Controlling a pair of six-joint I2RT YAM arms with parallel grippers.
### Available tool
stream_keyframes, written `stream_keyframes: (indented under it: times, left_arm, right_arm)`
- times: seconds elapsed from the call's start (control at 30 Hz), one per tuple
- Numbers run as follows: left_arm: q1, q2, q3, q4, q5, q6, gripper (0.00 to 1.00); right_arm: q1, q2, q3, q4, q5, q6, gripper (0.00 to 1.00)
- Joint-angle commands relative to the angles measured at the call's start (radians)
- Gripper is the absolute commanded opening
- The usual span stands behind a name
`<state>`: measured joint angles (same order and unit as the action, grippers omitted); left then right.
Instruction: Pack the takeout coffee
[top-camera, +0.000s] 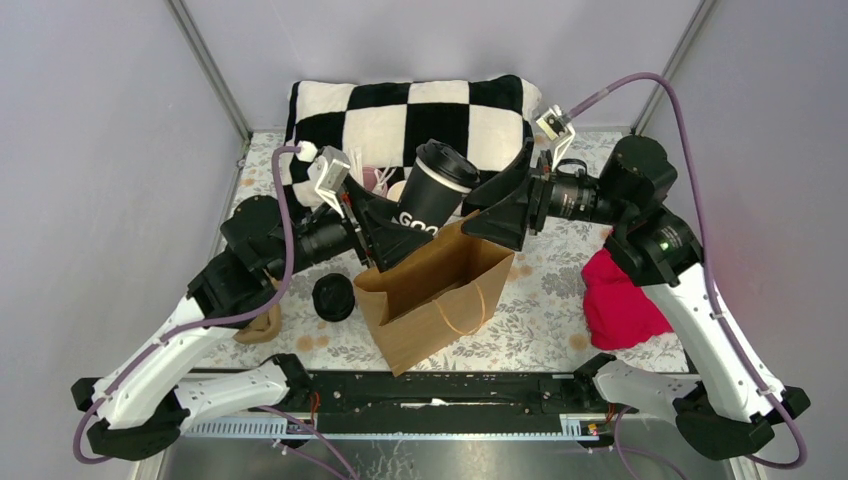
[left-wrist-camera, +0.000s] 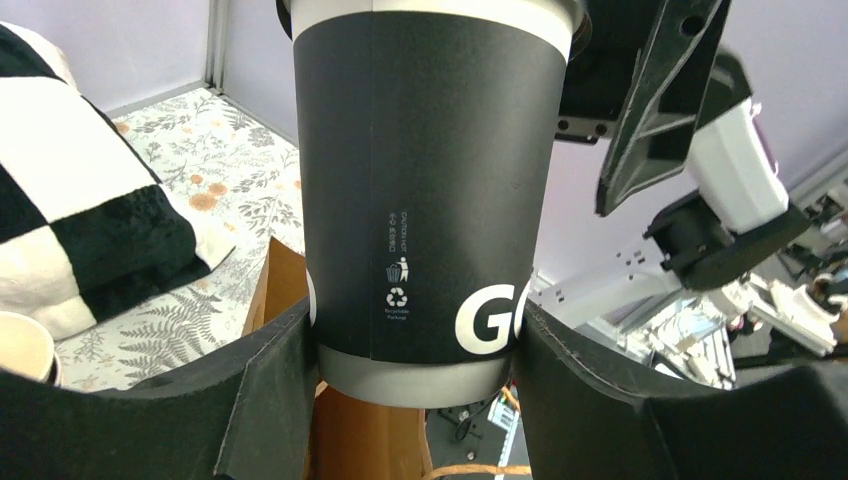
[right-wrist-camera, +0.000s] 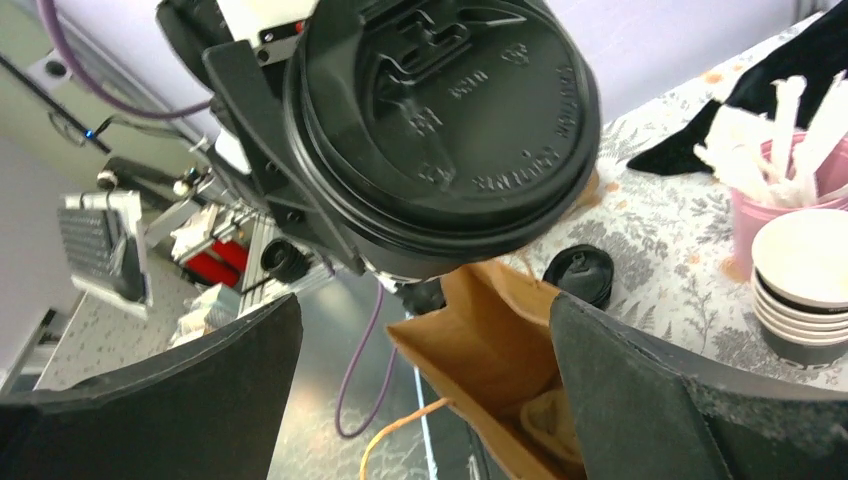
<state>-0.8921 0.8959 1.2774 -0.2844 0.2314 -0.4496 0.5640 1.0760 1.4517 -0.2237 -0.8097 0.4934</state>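
The takeout coffee (top-camera: 437, 190) is a black cup with white lettering and a black lid. It is tilted and held in the air just above the open mouth of a brown paper bag (top-camera: 440, 290). My left gripper (top-camera: 415, 225) is shut on the cup's lower part. The left wrist view shows both fingers pressed on the cup (left-wrist-camera: 430, 200) near its base, with the bag (left-wrist-camera: 370, 430) below. My right gripper (top-camera: 497, 205) is open at the bag's upper right rim. In the right wrist view the gripper (right-wrist-camera: 425, 330) faces the lid (right-wrist-camera: 440, 110) and the bag's mouth (right-wrist-camera: 500, 330).
A lone black lid (top-camera: 333, 297) lies left of the bag. A stack of lidless cups (right-wrist-camera: 805, 290) and a pink cup of stirrers (right-wrist-camera: 770, 215) stand behind. A checkered pillow (top-camera: 400, 110) lies at the back, a red cloth (top-camera: 620, 300) at the right. Something beige (right-wrist-camera: 550, 420) lies inside the bag.
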Motion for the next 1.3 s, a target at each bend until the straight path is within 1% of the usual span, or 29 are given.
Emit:
stream_keyframes:
  times: [0.0, 0.13, 0.23, 0.5, 0.63, 0.67, 0.87, 1.0, 1.27]
  left_arm:
    - [0.004, -0.007, 0.072, -0.091, 0.095, 0.121, 0.44]
    - [0.004, -0.021, 0.087, -0.121, 0.114, 0.144, 0.44]
    - [0.005, -0.030, 0.093, -0.147, 0.140, 0.170, 0.43]
    - [0.005, -0.048, 0.111, -0.223, 0.202, 0.270, 0.41]
    - [0.005, -0.054, 0.108, -0.231, 0.211, 0.330, 0.41]
    - [0.004, -0.051, 0.115, -0.239, 0.203, 0.346, 0.43]
    - [0.004, 0.004, 0.178, -0.306, 0.189, 0.436, 0.42]
    - [0.004, 0.036, 0.206, -0.333, 0.203, 0.469, 0.40]
    - [0.005, 0.087, 0.281, -0.416, 0.196, 0.532, 0.39]
  right_arm:
    - [0.005, 0.022, 0.099, -0.224, -0.111, -0.110, 1.00]
    - [0.005, 0.033, 0.145, -0.304, -0.131, -0.118, 1.00]
    - [0.005, 0.032, 0.190, -0.378, -0.111, -0.146, 1.00]
    - [0.005, 0.045, 0.300, -0.476, -0.089, -0.140, 1.00]
    - [0.006, 0.072, 0.338, -0.455, -0.072, -0.055, 1.00]
    - [0.005, 0.081, 0.350, -0.456, -0.064, -0.033, 0.99]
    - [0.005, 0.155, 0.452, -0.512, 0.003, 0.007, 1.00]
    - [0.006, 0.192, 0.484, -0.523, -0.002, 0.004, 1.00]
    - [0.005, 0.208, 0.486, -0.497, -0.067, 0.022, 1.00]
